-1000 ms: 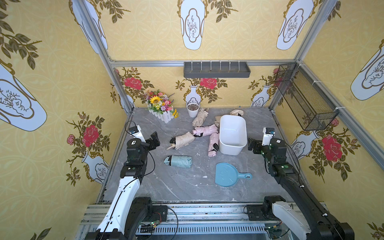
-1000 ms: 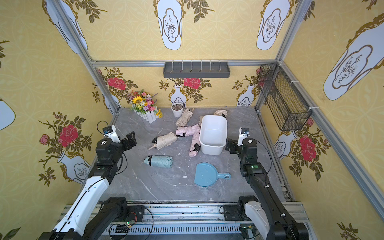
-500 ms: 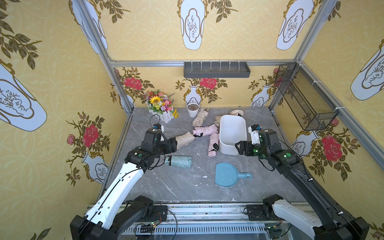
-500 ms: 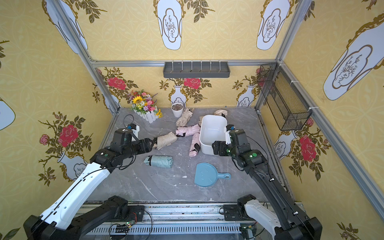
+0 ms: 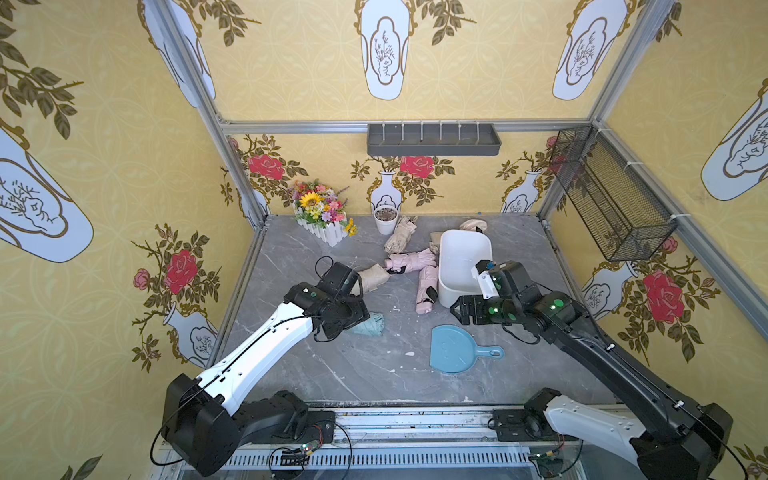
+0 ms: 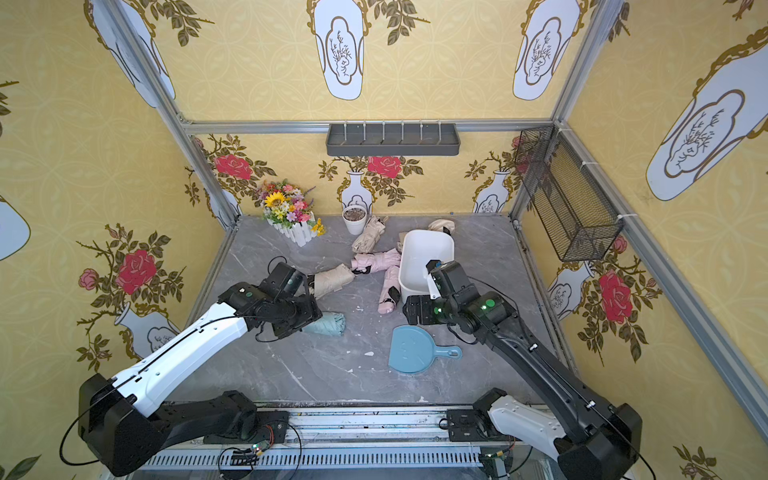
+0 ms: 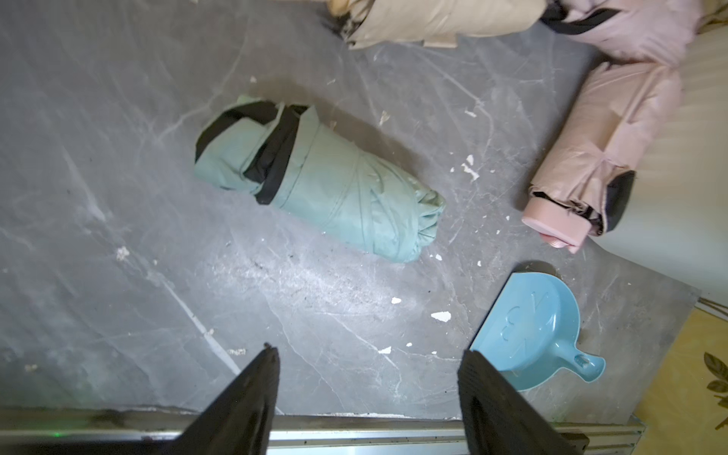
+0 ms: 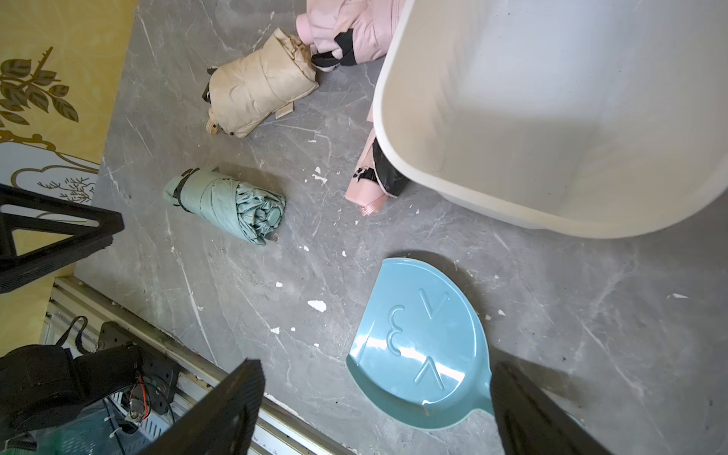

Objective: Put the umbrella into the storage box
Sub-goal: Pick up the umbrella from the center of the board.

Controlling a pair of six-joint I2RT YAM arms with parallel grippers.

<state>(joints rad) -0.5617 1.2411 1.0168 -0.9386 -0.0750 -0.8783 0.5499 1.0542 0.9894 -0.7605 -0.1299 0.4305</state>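
You had brought both arms in from the table's edges within the last second. A moment earlier they sat folded back near the side walls; at this point each reached out over the grey marble-patterned tabletop [image 5: 365,374]. I read that as the approach stage only: nothing had been lifted, and the white smooth plastic rectangular storage box [image 5: 463,253] stood empty on the right half of the table.

On the left, your left gripper [image 7: 368,388] hung above the table with its two black fingers [image 7: 252,394] spread apart and nothing between them. The mint-green folded fabric umbrella [image 7: 315,179] lay flat just ahead of those fingertips in the left wrist view, untouched. In both top views the arm's wrist covered one end of it, so only the other end showed [image 6: 328,324]. That arm stretched forward and inward, its forearm angled toward the table's middle.

In the centre, a beige folded umbrella [image 5: 372,278] and two pink folded umbrellas [image 5: 426,286] lay beside the box, the nearer pink one touching its wall.

On the right, your right gripper [image 8: 376,402] was also wide open and empty, poised over the light-blue plastic dustpan [image 8: 417,342], next to the box's near corner. That arm reached in low, wrist turned inward toward the centre.
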